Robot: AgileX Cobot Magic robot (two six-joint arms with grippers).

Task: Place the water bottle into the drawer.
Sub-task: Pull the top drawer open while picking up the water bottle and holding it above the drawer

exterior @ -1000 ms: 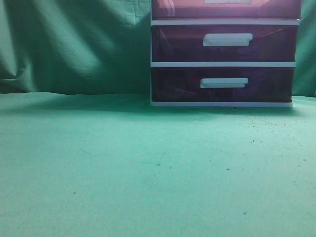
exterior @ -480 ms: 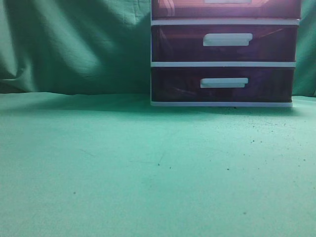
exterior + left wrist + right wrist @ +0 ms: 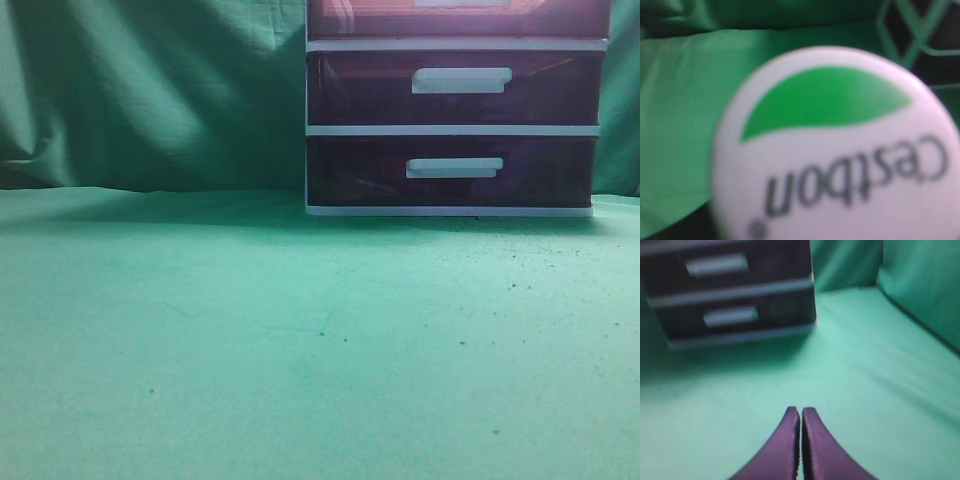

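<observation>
The water bottle's white cap [image 3: 835,145], with a green leaf and the word "Cestbon", fills the left wrist view, very close and blurred. It sits in my left gripper, whose fingers are hidden behind it. The bottle and both arms are outside the exterior view. The drawer [image 3: 380,18], reddish-pink with a white handle, shows only as a strip at the top edge of the exterior view, flush with the unit's front. My right gripper [image 3: 801,412] is shut and empty, low over the green cloth, pointing toward the drawer unit [image 3: 790,300].
Two darker purple drawers [image 3: 455,90] with white handles sit below the top one. Green cloth [image 3: 250,340] covers the table and hangs as a backdrop. A dark mesh [image 3: 920,30] shows at the top right of the left wrist view.
</observation>
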